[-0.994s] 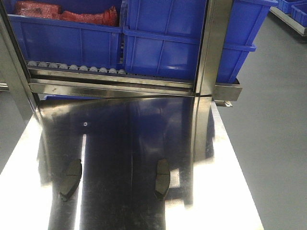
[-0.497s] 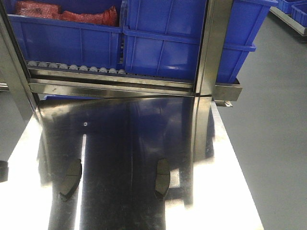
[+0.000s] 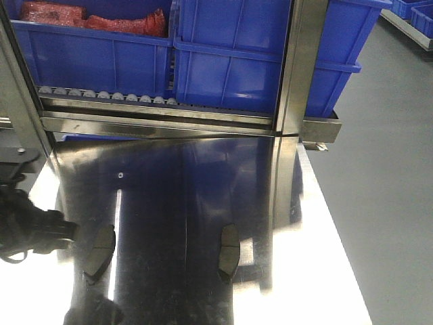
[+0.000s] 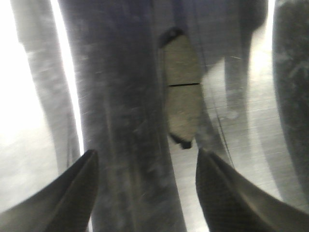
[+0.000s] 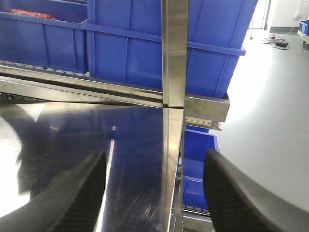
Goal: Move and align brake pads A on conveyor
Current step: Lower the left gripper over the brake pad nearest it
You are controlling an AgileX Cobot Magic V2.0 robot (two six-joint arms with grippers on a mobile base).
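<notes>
Two brake pads lie on the mirror-shiny steel conveyor point(image 3: 176, 203) in the front view: a left pad point(image 3: 100, 252) and a right pad point(image 3: 229, 252). My left arm point(image 3: 30, 227) reaches in from the left edge, close beside the left pad. In the left wrist view a grey pad point(image 4: 182, 92) with its cross groove lies just ahead of my left gripper point(image 4: 146, 153), slightly right of centre, with the jaws open and nothing between them. My right gripper point(image 5: 154, 162) is open and empty over the conveyor's right edge. The conveyor is in view.
A steel roller rack point(image 3: 155, 112) with blue crates point(image 3: 230, 68) stands at the conveyor's far end, and its upright post point(image 3: 301, 68) is at the back right. Grey floor point(image 3: 385, 203) lies right of the conveyor. Another blue crate point(image 5: 198, 164) sits below the conveyor's edge.
My left arm has come into the front view from the left edge and moved right toward the left pad. Both pads have stayed where they were.
</notes>
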